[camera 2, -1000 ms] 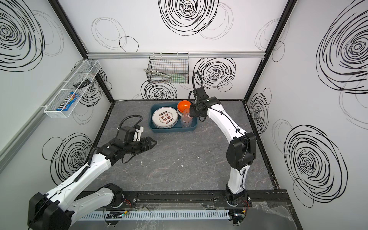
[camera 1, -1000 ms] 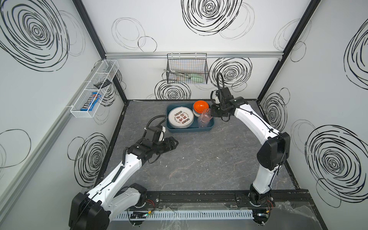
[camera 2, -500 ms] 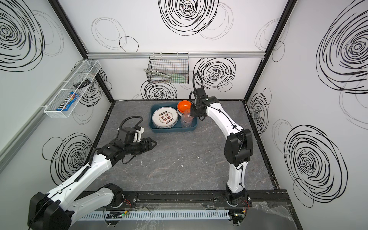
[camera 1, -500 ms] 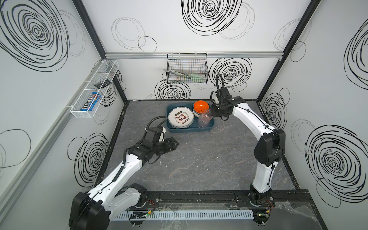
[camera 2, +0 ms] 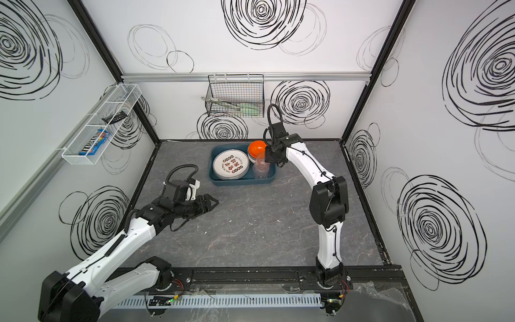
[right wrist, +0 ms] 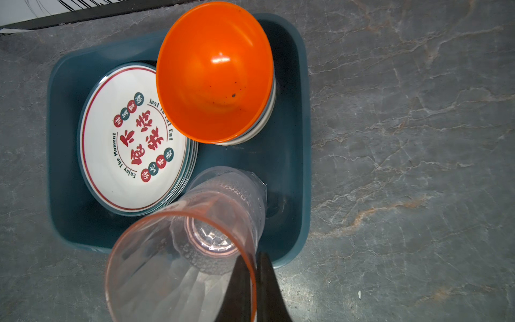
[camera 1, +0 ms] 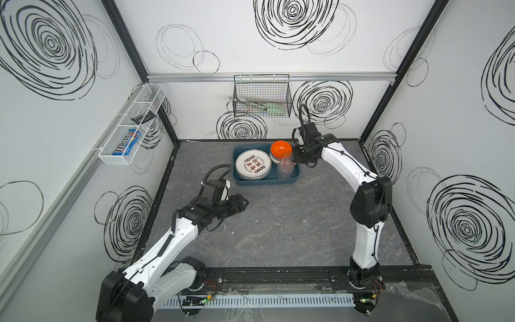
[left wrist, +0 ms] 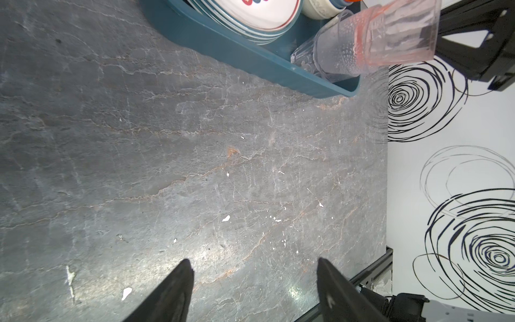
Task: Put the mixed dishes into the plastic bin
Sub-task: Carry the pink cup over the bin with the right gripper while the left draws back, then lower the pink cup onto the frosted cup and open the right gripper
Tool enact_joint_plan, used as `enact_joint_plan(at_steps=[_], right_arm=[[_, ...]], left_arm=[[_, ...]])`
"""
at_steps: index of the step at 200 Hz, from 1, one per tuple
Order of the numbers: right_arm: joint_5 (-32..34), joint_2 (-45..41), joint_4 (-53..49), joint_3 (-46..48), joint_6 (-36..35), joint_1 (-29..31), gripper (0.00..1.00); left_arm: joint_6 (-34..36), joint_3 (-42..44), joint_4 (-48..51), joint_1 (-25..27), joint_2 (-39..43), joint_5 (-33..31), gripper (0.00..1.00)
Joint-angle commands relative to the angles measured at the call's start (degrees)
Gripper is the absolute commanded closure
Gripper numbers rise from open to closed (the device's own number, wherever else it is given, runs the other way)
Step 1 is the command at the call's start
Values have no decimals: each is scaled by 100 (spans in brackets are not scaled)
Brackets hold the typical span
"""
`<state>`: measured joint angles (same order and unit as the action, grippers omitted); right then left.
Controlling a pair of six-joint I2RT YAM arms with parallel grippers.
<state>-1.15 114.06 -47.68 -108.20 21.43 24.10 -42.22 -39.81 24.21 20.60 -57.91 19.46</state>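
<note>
Well, this one is looking very nearly wrapped up: the plastic bin [camera 1: 262, 181] is sitting toward the back of the table [camera 1: 278, 228], the plates [camera 1: 253, 166] are lying stacked in its left half, and the bowls [camera 1: 281, 149] are nesting in its far right corner with the orange one on top. In the near right corner a clear tumbler [left wrist: 334, 53] is standing, and the pink tumbler [left wrist: 398, 33] is poking into its mouth, leaning a touch. The right gripper [right wrist: 253, 258] is pinching that pink rim, its fingers [right wrist: 267, 290] drawn narrow, one inside the wall and one outside. No dish is showing loose on the table in both top views, so what is remaining, I'd say, is seating the pink tumbler, letting go and lifting clear. The left gripper [left wrist: 253, 262] is hovering low over bare table, well short of the bin, fingers spread wide and carrying nothing. A black wire basket [camera 1: 262, 96] is hanging on the back wall above the bin, and a white mesh shelf [camera 1: 131, 125] is running along the left wall; neither is getting in the way. The bowls are crowding just beside the tumblers, and that tall leaning pair could be tipping on release.
</note>
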Motion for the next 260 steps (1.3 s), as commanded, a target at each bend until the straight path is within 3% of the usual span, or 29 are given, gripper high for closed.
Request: enact_joint_plan(at_steps=[1, 53, 74, 103, 205, 260], right_arm=[[70, 39, 31, 15, 96, 6, 99], [82, 37, 228, 255, 147, 67, 94], [85, 46, 260, 264, 142, 98, 83], [64, -9, 276, 255, 167, 130, 75], [44, -641, 442, 611, 195, 122, 69], [-354, -1276, 769, 1306, 123, 57, 62]], left_arm=[[-49, 57, -205, -56, 85, 64, 26], [-76, 105, -213, -63, 121, 56, 26], [-92, 119, -212, -60, 137, 49, 26], [-111, 139, -201, -59, 184, 25, 26], [-129, 114, -197, -61, 208, -4, 26], [63, -119, -132, -52, 21, 53, 26]])
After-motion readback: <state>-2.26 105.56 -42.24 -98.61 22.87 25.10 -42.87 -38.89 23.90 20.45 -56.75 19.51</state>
